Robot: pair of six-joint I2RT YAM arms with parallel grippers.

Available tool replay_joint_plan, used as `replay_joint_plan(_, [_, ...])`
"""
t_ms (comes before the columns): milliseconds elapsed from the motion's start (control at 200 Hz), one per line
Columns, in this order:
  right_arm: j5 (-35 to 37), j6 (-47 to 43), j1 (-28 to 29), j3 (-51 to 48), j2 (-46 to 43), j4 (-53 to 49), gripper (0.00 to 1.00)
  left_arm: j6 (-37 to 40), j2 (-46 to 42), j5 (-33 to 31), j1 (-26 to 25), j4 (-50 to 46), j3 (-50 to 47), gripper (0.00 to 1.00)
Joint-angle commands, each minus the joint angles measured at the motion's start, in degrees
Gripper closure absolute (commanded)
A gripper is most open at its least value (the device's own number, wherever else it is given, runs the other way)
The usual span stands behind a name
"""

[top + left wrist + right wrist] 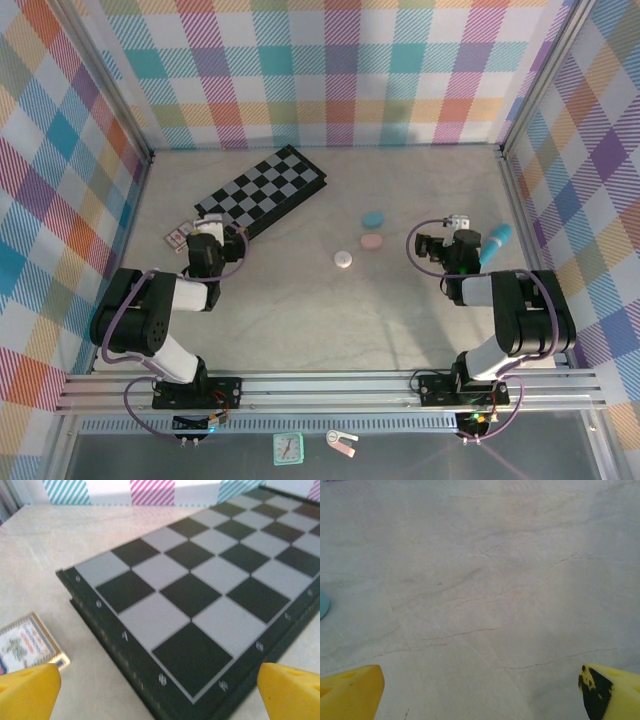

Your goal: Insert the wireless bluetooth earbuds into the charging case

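Risk begins at mid-desk, where both hands stand spread wide and empty, neither aimed at the job. The left hand (160, 695) is poised over a corner of the chessboard (210, 595) with a card deck (27, 645) just beside it, and the right hand (480, 695) faces bare desk (485, 580). A reach from the left could snag the board or nudge the deck, and a swing from the right could roll the teal cylinder (497, 243) lying by its wrist. Between the hands, at mid-desk, three pebble-shaped charging cases lie near one another: the white case (344, 260) nearest, the pink case (371, 241) behind it, the teal case (372, 218) farthest. Low, smooth and rounded, they would probably skid under an off-centre pinch. The earbuds are too small to make out from above, so matching bud to case looks error-prone.
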Motion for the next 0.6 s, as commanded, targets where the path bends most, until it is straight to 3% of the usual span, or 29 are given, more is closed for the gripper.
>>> replay_joint_plan(0, [-1.16,-0.43,-0.49,0.31,-0.29,4.68,0.01,-1.81,-0.01,1.79,1.23,-3.65,0.69,0.00])
replay_joint_plan(595, [-1.14,-0.49,-0.48,0.42,-0.20,4.72,0.01,-1.81,0.12,1.89,1.21,-3.82,0.92,0.00])
